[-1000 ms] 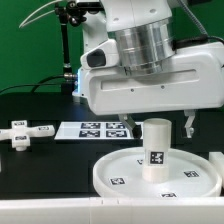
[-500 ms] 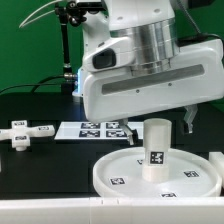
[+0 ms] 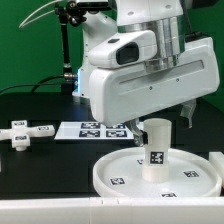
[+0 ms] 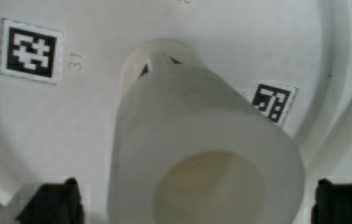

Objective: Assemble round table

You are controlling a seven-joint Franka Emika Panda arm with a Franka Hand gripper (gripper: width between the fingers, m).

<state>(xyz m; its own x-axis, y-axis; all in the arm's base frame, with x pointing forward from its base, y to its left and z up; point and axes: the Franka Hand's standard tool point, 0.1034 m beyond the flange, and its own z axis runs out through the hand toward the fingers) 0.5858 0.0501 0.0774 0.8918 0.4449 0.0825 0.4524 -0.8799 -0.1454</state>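
The large rimmed round disc lies on the black table at the front of the exterior view's right. The short cylindrical leg stands upright in its middle, with a tag on its side. My gripper hangs right over the leg's top, open, one finger showing beside the leg. In the wrist view the leg rises toward the camera from the disc, and my gripper has a dark fingertip on either side, apart from the leg. The cross-shaped foot is at the exterior view's left.
The marker board lies flat behind the disc. The small white cross-shaped foot lies at the exterior view's left. A black stand with cables rises at the back. A white piece shows at the right edge.
My hand has turned above the leg. The leg and the disc have not moved.
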